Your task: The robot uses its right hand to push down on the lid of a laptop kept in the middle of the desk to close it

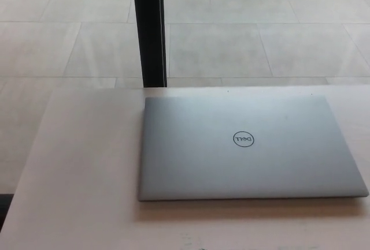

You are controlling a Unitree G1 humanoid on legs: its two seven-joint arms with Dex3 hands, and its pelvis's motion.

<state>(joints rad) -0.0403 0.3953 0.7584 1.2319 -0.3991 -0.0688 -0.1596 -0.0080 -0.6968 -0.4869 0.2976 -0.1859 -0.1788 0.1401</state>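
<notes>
A silver Dell laptop lies shut and flat on a pale desk, its lid facing up with the round logo near the middle. The laptop sits toward the right half of the desk, its back edge close to the desk's far edge and its front edge casting a thin shadow on the surface. A wide bare stretch of desk lies to the laptop's left, and a narrower strip runs in front of it. The laptop's front right corner almost reaches the picture's right border. Beyond the desk is a tiled floor, and a black upright post stands behind the desk's far edge, its top cut off. Neither robot hand appears, so their fingers cannot be judged.
</notes>
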